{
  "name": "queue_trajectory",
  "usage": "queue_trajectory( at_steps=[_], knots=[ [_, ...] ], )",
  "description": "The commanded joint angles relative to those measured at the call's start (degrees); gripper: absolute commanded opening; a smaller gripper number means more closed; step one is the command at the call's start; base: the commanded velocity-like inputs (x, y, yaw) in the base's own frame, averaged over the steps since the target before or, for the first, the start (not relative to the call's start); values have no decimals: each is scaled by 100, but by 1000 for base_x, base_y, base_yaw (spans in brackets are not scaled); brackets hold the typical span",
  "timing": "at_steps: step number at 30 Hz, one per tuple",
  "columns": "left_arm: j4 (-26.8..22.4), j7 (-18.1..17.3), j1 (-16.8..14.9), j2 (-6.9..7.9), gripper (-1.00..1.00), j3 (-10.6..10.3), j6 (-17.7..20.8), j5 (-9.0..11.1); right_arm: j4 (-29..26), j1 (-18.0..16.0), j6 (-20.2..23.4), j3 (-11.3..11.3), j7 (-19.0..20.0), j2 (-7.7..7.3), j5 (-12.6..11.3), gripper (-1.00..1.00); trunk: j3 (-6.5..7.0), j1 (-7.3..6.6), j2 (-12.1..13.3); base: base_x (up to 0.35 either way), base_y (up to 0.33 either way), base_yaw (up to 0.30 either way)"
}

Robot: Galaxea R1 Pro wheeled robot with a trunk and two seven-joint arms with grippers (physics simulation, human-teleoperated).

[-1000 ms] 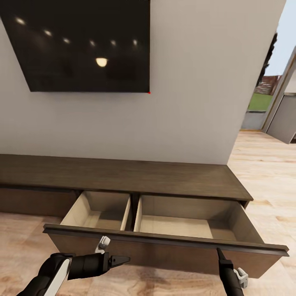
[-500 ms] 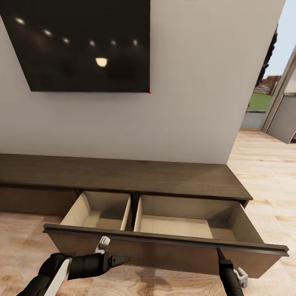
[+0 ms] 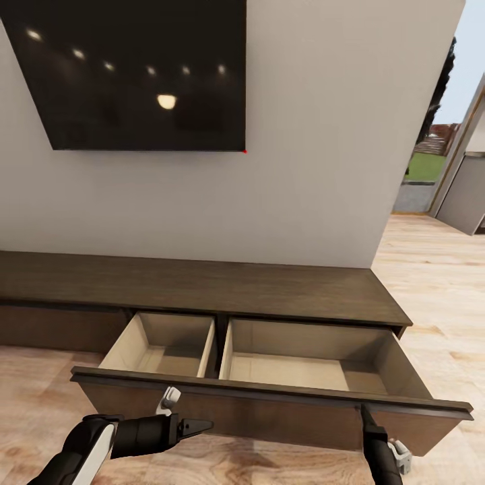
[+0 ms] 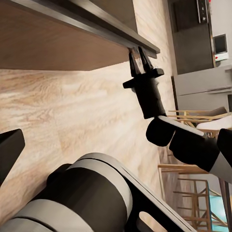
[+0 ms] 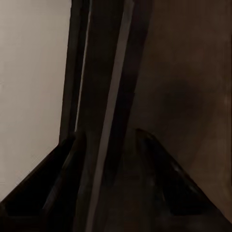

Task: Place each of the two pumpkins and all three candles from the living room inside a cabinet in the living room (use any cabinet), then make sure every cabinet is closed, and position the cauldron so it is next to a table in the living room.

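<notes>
The right arm reaches up from the lower edge of the head view, its end effector pointing straight up at the top edge of the pulled-out drawer front. In the right wrist view its two fingers stand on either side of that dark lip, one on the pale inner side and one on the outer face, open around it. The left arm lies low and nearly level in front of the drawer front, its end effector pointing sideways toward the right arm; its tips are wide apart and hold nothing, hanging over the wooden floor.

The cabinet runs along the white wall under one black TV screen. One drawer is open, split by a divider into two pale wood compartments.
</notes>
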Motion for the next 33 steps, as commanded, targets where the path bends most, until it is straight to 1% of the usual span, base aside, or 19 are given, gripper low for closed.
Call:
queue_trajectory(
  at_steps=[1,11,21,27,31,33],
  knots=[
    [0,-6,-3,4,100,-5,23,11,7,-4,-23,25,21,-3,-42,100,-5,-1,-2,0,0,0],
    [0,-9,-3,4,100,-7,23,11,7,-4,-22,25,21,-6,-42,100,-5,-1,-2,-20,0,0],
    [0,-10,-3,5,100,-7,23,15,7,-4,15,25,21,-3,-34,100,-5,-1,-2,-301,0,0],
    [0,-14,-3,11,100,0,25,22,-4,-4,175,47,16,2,-56,100,-5,-1,-2,-326,0,0],
    [0,-15,-3,20,100,-4,31,23,5,-4,283,95,5,21,-29,100,-5,-1,-2,-322,0,0],
    [0,-15,-3,21,100,-2,36,23,11,-4,295,177,-17,23,22,100,-5,-1,-2,-261,0,0]
  ],
)
